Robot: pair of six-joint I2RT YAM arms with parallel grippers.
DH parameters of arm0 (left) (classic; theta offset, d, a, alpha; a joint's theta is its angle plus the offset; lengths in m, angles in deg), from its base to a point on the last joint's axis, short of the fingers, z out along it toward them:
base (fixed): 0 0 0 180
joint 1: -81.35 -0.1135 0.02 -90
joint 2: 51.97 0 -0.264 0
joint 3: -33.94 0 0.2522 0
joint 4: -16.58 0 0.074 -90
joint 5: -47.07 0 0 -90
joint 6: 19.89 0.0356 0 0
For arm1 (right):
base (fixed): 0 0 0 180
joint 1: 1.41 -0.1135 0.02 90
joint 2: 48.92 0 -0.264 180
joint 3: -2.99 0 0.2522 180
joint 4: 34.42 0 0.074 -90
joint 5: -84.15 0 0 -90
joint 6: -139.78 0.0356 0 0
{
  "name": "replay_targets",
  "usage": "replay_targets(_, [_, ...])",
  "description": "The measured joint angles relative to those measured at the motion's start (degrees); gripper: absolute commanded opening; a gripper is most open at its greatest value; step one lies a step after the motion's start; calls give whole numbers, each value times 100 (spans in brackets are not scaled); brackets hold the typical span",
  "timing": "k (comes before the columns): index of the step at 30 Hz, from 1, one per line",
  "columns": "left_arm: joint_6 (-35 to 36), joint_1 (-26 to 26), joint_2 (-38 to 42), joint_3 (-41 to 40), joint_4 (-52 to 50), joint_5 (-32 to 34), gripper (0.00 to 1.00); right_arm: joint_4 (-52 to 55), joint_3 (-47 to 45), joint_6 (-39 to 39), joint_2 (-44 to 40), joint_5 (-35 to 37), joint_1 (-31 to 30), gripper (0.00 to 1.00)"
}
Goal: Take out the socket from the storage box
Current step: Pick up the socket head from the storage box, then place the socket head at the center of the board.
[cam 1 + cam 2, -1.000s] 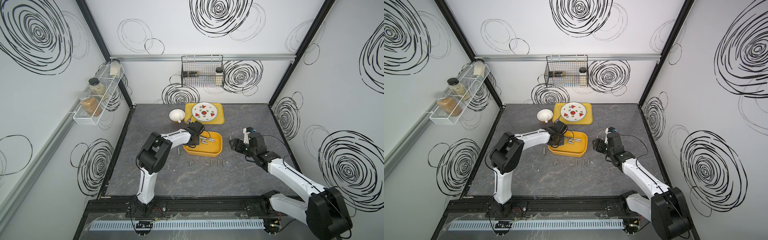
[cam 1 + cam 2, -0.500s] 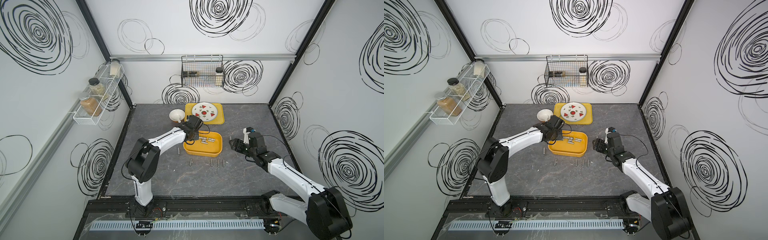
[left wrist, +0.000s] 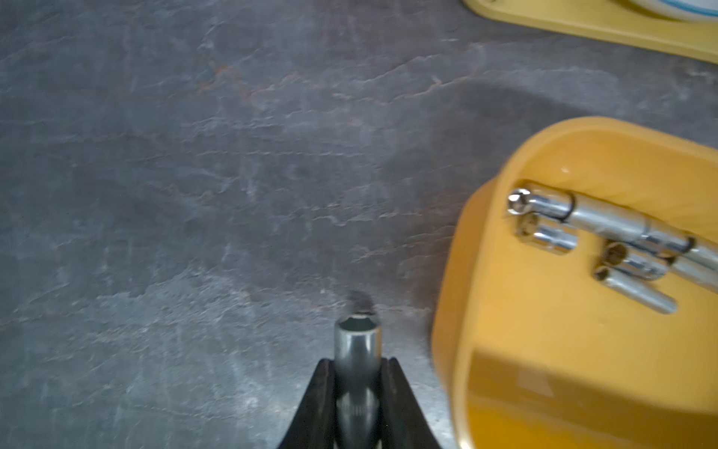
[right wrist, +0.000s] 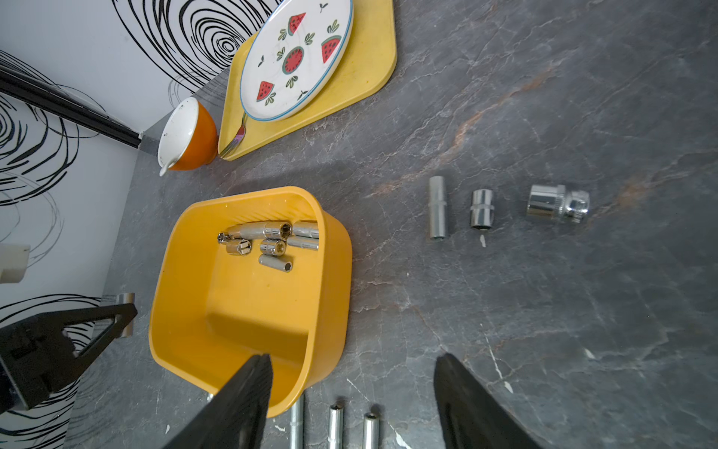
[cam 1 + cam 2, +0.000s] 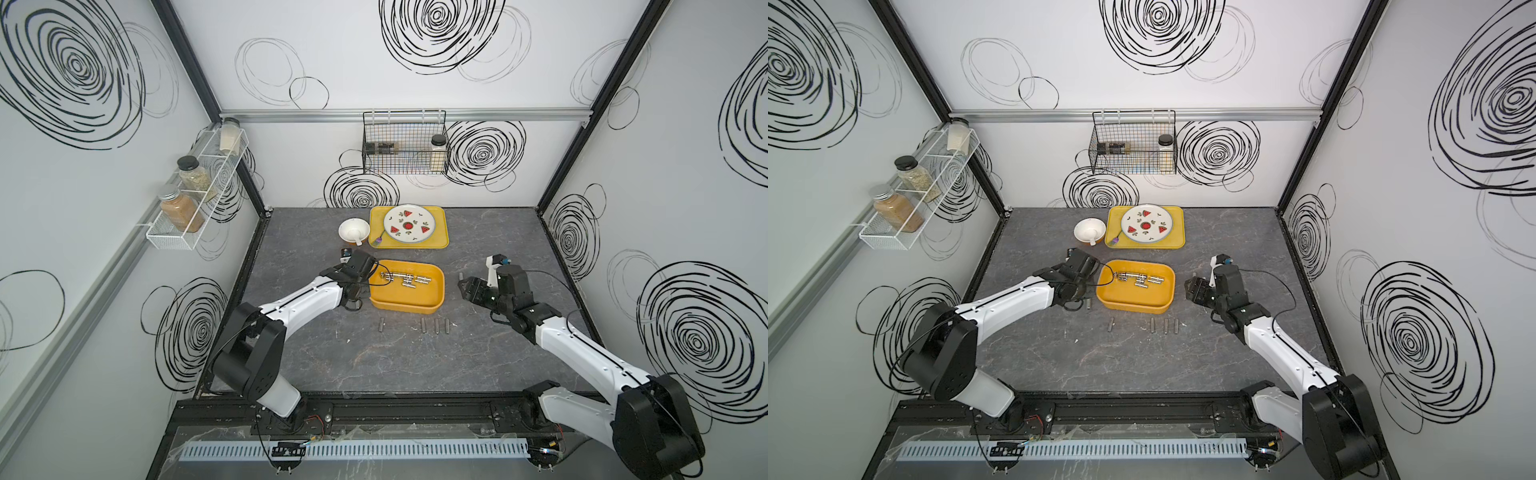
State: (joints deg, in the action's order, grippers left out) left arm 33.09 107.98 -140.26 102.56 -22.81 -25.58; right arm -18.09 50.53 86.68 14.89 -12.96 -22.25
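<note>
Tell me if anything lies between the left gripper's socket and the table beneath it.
Nothing visible does. The left gripper grips the socket outside the box, beside its wall, and only bare table shows under the socket's tip.

Both arms are the same build tbh: the left arm [image 5: 303, 301] and right arm [image 5: 582, 349] have glossy white shells on the long links, with chunky rounded matte black housings [image 5: 249, 353] at the joints. Little marks dot the white covers. A thin black cable [image 5: 1266, 273] loops off each wrist. The left gripper [image 3: 357, 365] and right gripper [image 4: 351, 357] have flat black fingers [image 4: 241, 400] tapering to wedges.
</note>
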Motion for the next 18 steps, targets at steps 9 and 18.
replay_targets(9, [-122,-87,-33,-289,236,87,8,2,0,0,0,0,0,71])
replay_targets(18, [-140,-87,-219,-472,387,-42,10,0,0,2,0,-7,0,71])
